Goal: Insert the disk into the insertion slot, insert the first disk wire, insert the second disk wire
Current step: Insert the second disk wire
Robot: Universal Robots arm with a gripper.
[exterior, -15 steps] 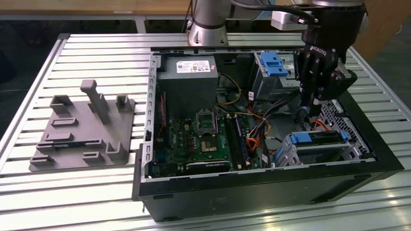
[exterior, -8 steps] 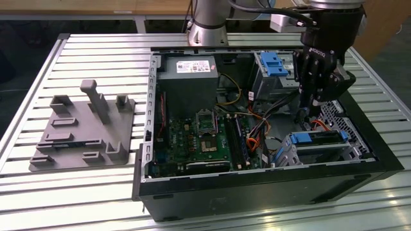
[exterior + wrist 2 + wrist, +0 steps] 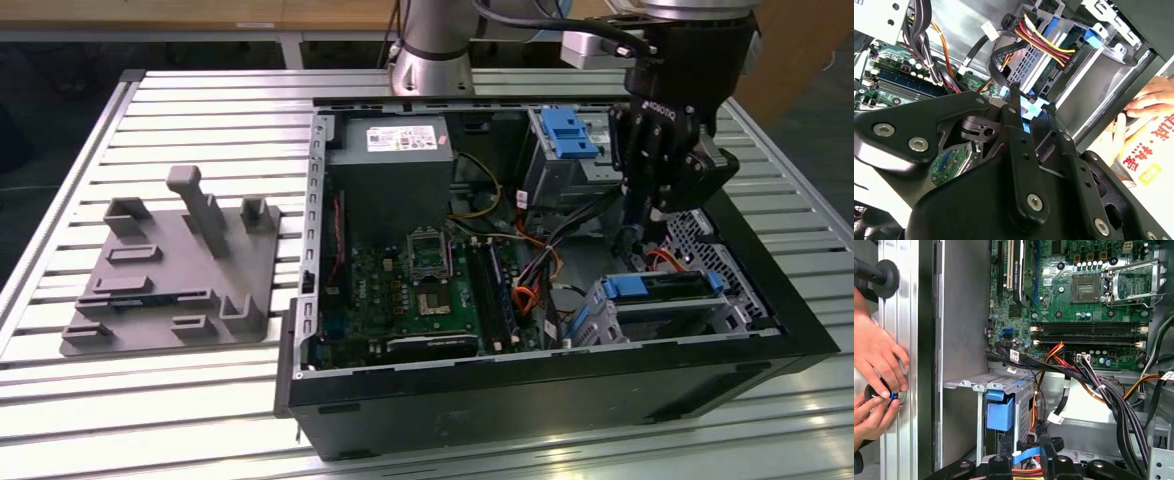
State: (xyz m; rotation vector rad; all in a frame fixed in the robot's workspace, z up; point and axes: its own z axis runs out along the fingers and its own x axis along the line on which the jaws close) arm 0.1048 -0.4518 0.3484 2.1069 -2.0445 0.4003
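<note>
Disk (image 3: 663,286): blue-framed, seated in the small grey slot cage (image 3: 603,322) at the corner of the computer case (image 3: 534,390) on the exterior view's right; a red-yellow-black wire bundle (image 3: 1046,45) runs to its end. Gripper (image 3: 1032,106): just beside the cage, fingers drawn close on a flat blue wire (image 3: 1026,455).

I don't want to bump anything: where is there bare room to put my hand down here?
In the exterior view, bare slats of the table lie beyond the grey fixture and on its near side, outside the computer case. Inside the case it is crowded: wires tangle between the motherboard and the drive cage, with the claw reaching in there.
</note>
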